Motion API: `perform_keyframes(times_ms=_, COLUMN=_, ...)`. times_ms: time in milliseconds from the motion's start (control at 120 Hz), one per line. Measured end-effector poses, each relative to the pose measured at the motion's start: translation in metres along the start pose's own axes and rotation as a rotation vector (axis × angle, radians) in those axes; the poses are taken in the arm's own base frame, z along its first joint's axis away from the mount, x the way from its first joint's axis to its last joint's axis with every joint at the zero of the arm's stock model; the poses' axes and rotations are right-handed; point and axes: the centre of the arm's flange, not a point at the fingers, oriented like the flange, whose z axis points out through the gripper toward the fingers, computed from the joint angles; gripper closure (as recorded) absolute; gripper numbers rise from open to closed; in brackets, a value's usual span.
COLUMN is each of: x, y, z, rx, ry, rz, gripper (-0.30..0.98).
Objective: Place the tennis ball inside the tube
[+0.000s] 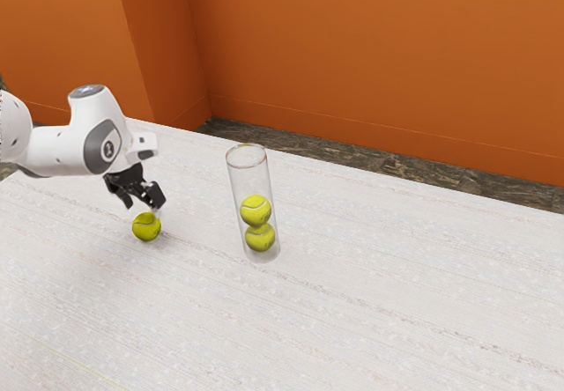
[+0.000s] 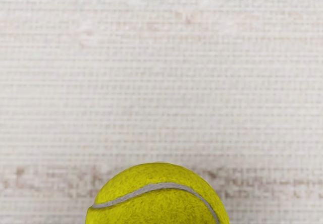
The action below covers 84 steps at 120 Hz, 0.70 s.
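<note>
Black jaws (image 1: 144, 206) hang spread apart, gripping nothing, above the loose ball (image 1: 146, 227), in from the surface's (image 1: 352, 338) wall-side edge.

There's room to pass over the desk (image 1: 370, 320) between my gripper (image 1: 143, 205) and the tube (image 1: 249, 178); low down, its wall stands in the way! Open at the top, two stacked balls (image 1: 256, 210) blocking lower down.
</note>
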Motion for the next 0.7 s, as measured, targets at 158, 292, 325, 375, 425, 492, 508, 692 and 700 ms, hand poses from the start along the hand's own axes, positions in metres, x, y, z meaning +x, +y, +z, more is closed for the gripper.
perform_keyframes(times_ms=158, x=0.003, y=-0.003, z=0.024, rx=-0.013, ry=-0.028, rz=0.010, gripper=0.00)
perform_keyframes(times_ms=292, x=-0.001, y=-0.007, z=0.035, rx=-0.020, ry=-0.047, rz=0.012, gripper=0.00)
perform_keyframes(times_ms=325, x=-0.002, y=-0.007, z=0.038, rx=-0.022, ry=-0.052, rz=0.012, gripper=0.00)
perform_keyframes(times_ms=375, x=-0.003, y=-0.008, z=0.042, rx=-0.025, ry=-0.059, rz=0.014, gripper=0.00)
perform_keyframes(times_ms=425, x=-0.003, y=-0.008, z=0.043, rx=-0.026, ry=-0.062, rz=0.016, gripper=0.00)
perform_keyframes(times_ms=492, x=-0.003, y=-0.008, z=0.044, rx=-0.028, ry=-0.064, rz=0.017, gripper=0.04)
perform_keyframes(times_ms=508, x=-0.003, y=-0.009, z=0.045, rx=-0.028, ry=-0.065, rz=0.017, gripper=0.06)
perform_keyframes(times_ms=692, x=-0.005, y=-0.012, z=0.045, rx=-0.030, ry=-0.069, rz=0.017, gripper=0.24)
perform_keyframes(times_ms=700, x=-0.005, y=-0.012, z=0.045, rx=-0.030, ry=-0.069, rz=0.017, gripper=0.24)
